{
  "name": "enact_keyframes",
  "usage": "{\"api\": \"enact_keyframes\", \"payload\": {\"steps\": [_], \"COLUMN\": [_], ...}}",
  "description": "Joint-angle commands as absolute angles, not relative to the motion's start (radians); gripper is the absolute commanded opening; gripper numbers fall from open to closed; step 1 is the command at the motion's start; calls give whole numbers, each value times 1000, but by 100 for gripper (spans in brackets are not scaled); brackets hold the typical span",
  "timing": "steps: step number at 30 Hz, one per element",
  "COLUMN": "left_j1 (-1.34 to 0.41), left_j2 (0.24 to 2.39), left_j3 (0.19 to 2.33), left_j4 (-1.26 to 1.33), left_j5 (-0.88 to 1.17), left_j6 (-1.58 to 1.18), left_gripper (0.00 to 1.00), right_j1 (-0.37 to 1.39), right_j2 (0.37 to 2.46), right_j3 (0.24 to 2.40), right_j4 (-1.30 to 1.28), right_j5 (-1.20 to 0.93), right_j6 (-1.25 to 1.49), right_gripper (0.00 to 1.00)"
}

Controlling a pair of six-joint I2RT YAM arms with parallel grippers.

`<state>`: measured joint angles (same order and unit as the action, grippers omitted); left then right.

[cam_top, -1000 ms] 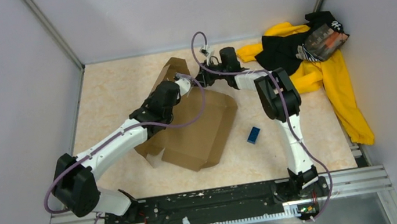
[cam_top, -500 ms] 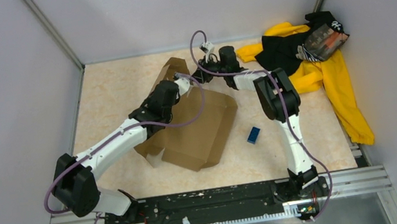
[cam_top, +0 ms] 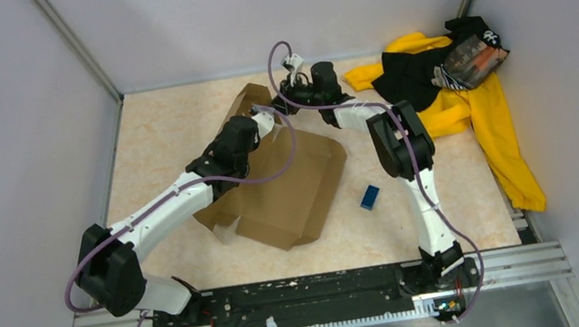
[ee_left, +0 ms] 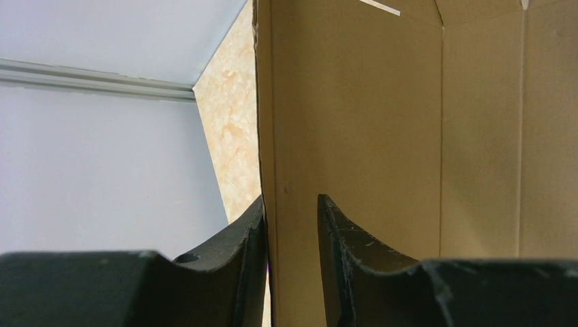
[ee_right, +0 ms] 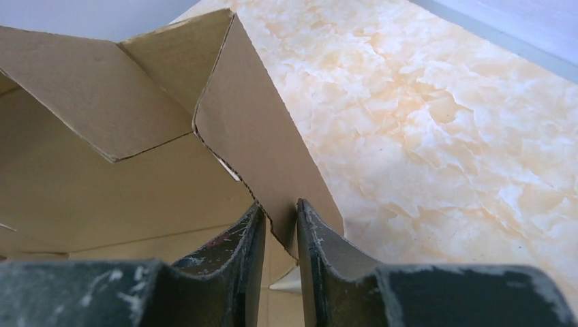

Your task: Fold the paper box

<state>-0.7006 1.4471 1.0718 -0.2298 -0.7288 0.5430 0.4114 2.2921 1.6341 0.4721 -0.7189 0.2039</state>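
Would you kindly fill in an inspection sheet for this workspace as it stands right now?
Surface: table, pale marbled top; no spills seen.
Job's things: paper box, plain brown cardboard, only partly formed, with a far flap raised.
Clutter: blue block lies apart from the box on its right; yellow-and-black cloth pile sits in the far right corner.
Grippers: left gripper has its jaws either side of an upright panel edge, and the right gripper has its jaws close around a flap corner. Neither clamp can be confirmed.
Cables: purple cable loops above the right wrist, and another runs along the left arm; no snag seen.
Surroundings: grey walls on three sides; metal rail at the near edge.
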Motion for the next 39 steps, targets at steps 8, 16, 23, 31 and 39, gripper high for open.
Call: {"api": "enact_keyframes", "payload": {"steps": [8, 16, 23, 31, 39], "left_j1": [-694, -693, -692, -692, -692], "left_j2": [1419, 1419, 1419, 1420, 1417], "left_j3": [1060, 1060, 1060, 1061, 1062], "left_j4": [-202, -204, -206, -206, -206], "left_j5": [-713, -717, -716, -715, -713], "left_j6": [525, 524, 521, 518, 518], "left_gripper": [38, 38, 38, 38, 38], "right_j1": [431, 435, 437, 441, 444], "right_j2": [2296, 2262, 2237, 2215, 2186], "right_j3": [1676, 1649, 1623, 1625, 1620], "right_j4": [469, 489, 514, 514, 505], "right_j5": [-673, -670, -673, -679, -677], "right_j6": [148, 147, 150, 145, 136], "right_gripper": [15, 10, 5, 2, 1]}}
